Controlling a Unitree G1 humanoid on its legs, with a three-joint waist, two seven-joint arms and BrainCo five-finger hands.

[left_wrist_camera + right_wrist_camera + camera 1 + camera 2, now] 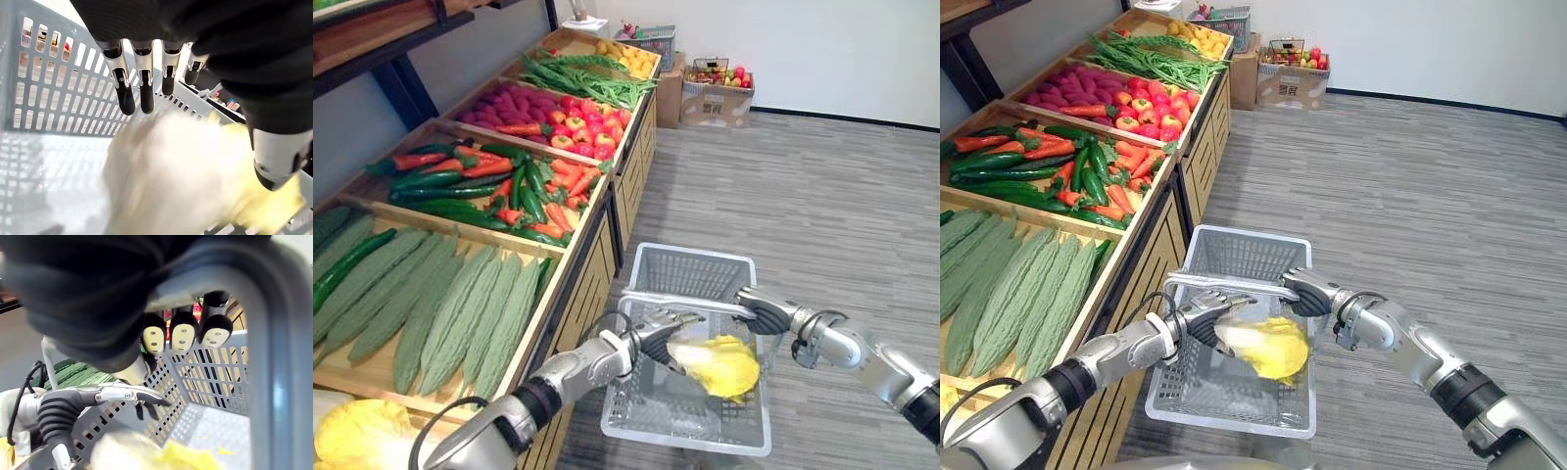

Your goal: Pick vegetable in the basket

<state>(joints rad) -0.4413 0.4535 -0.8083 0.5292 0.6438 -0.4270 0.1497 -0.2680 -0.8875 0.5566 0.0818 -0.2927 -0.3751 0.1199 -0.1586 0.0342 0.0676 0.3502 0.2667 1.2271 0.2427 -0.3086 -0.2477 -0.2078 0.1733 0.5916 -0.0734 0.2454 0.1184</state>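
One long wooden stand (pixel 582 279) full of vegetables is next to one grey basket (pixel 690 272). One yellow cabbage (pixel 724 367) is inside the basket. The right hand (pixel 766 313) is curled tight round the basket's one handle (pixel 690 303). The left hand (pixel 656 333) is just over the cabbage, fingers straight, holding nothing.

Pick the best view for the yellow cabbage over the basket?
Left eye view: the whole cabbage shows, white stalk end at the left robot hand, over the basket. The right eye view shows much the same. The left wrist view gives a close pale part past the fingers, and the right wrist view a yellow-white sliver.
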